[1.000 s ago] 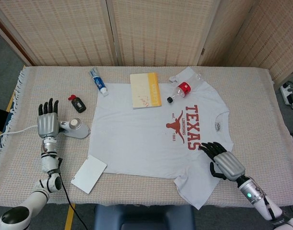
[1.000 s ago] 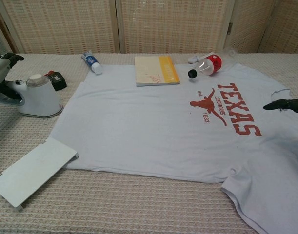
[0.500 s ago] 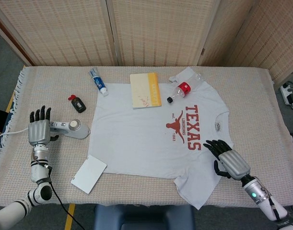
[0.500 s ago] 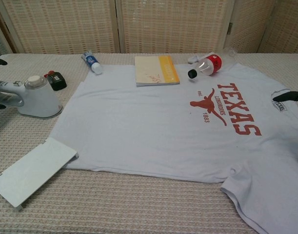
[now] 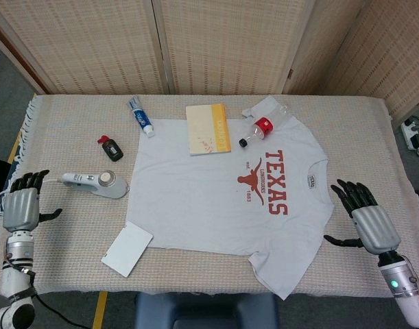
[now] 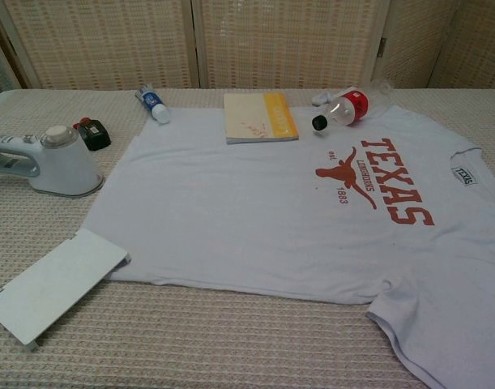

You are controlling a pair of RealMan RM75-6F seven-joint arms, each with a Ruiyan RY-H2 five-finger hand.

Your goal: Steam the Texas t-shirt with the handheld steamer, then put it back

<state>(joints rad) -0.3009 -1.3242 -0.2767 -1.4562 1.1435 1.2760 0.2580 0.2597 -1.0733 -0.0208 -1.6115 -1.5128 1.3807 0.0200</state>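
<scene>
steamer point(image 5: 92, 184) has been released by the left hand point(image 5: 22, 208), now withdrawn toward 9 o'clock; right hand point(image 5: 370, 223) withdrawn off the t-shirt point(image 5: 216, 199); both are spread, nothing held.

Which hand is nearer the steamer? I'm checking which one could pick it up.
Left. The left hand is open just off the steamer's handle end; the right hand is open beyond the t-shirt, across the table.

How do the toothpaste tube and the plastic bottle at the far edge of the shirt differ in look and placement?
The toothpaste tube is white and blue with a white cap; the plastic bottle is clear with a red label and a black cap. The tube lies across a corner of the t-shirt, while the bottle lies across the shirt's edge. The bottle looks larger. Both lie on their sides, caps pointing toward the robot.
</scene>
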